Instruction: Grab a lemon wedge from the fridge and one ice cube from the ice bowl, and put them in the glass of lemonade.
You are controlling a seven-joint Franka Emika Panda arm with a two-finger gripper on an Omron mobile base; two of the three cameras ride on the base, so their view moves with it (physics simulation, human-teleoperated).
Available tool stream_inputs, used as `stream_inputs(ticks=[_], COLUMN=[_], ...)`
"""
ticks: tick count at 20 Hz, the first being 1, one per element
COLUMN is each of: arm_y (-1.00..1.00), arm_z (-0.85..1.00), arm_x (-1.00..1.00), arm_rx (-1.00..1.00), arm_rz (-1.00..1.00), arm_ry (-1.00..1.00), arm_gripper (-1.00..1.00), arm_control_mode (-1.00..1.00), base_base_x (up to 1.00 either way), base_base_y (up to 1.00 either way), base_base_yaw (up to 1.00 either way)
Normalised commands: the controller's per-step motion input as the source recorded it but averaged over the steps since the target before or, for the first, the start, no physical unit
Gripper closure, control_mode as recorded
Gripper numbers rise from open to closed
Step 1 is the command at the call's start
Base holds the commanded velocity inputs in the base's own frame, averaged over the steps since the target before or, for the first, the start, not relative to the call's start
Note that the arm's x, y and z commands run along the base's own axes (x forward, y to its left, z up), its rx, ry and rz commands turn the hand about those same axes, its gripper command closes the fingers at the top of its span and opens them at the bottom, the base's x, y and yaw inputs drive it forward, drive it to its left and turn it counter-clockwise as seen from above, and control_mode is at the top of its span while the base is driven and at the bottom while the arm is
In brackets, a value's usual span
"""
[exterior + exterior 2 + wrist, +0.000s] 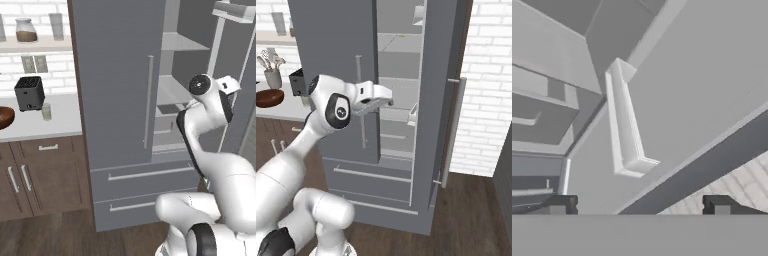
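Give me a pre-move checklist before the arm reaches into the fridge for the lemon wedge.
1. Right door of the fridge open: ok; it stands swung out, shelves exposed.
2. Gripper open and empty: ok; the fingertips stand wide apart with nothing between them.
3. Lemon wedge located: ok; a small yellow piece shows on the upper shelf.
4. Hand clear of the door shelf: ok; the white shelf sits ahead of the fingertips, not touching.
5. Glass of lemonade ready on the counter: ok; upright beside the toaster.
6. Ice bowl reachable later: ok; it sits on the counter left of the fridge.
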Motion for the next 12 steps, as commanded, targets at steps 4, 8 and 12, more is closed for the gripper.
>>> stream_inputs(ticks=[4, 8, 12], arm_y=[-0.02, -0.31, -0.24], arm_z=[0.01, 0.00, 0.00], arm_x=[0.95, 0.46, -0.09], arm_rx=[-0.37, -0.10, 0.00], arm_rz=[-0.05, -0.03, 0.00], arm_ry=[0.36, 0.20, 0.04], arm_gripper=[-1.00, -1.00, -1.00], arm_control_mode=[-1.00, -1.00, -1.00], base_base_x=[0.00, 0.00, 0.00], base_base_y=[0.00, 0.00, 0.00], base_base_yaw=[0.00, 0.00, 0.00])
